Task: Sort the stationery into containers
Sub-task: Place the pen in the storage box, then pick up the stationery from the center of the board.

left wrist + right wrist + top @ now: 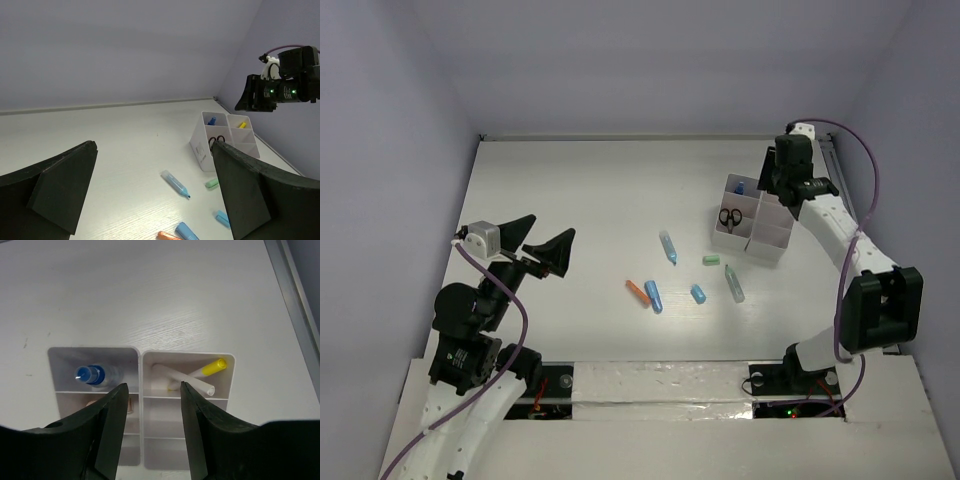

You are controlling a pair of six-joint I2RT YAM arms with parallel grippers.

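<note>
This was a robotics lab test cell: a white tabletop (580, 190) boxed in by plain pale walls (400, 100) left, right and far, with two robot arms (835, 225) trailing purple cables (525, 335) bolted at its near edge.

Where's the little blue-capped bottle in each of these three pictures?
Top external: blue-capped bottle, right of centre, far compartment of the left box.
Left wrist: bottle right of centre, far compartment of the left box.
Right wrist: bottle left of centre, top compartment of the left box.
Shared landmark: the white containers, seen in all three.
</note>
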